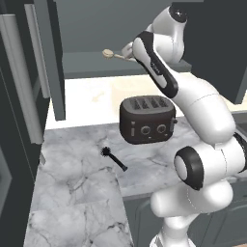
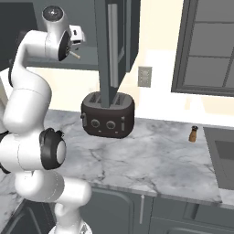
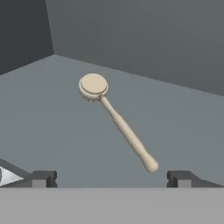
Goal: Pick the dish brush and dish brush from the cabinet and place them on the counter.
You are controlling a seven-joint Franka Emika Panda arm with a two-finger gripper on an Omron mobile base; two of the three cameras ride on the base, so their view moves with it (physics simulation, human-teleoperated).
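Note:
The cream-tan dish brush [image 3: 118,120] lies flat on the grey shelf [image 3: 52,131] of the open cabinet [image 1: 91,24], its round head [image 1: 107,53] pointing away from the hand. My gripper [image 3: 112,178] hovers just short of the handle's end. It is open, with one fingertip on each side and nothing between them. From the left base view the hand [image 1: 128,50] sits at the shelf's front edge. The black dish brush [image 1: 114,159] lies on the marble counter [image 1: 77,193], in front of the toaster.
A dark toaster [image 1: 147,119] stands on the counter under the cabinet. The open cabinet door [image 2: 112,50] hangs right of the hand, above the toaster. A small pepper shaker [image 2: 194,134] stands further right. A tall dark unit [image 1: 17,96] borders the counter's left end.

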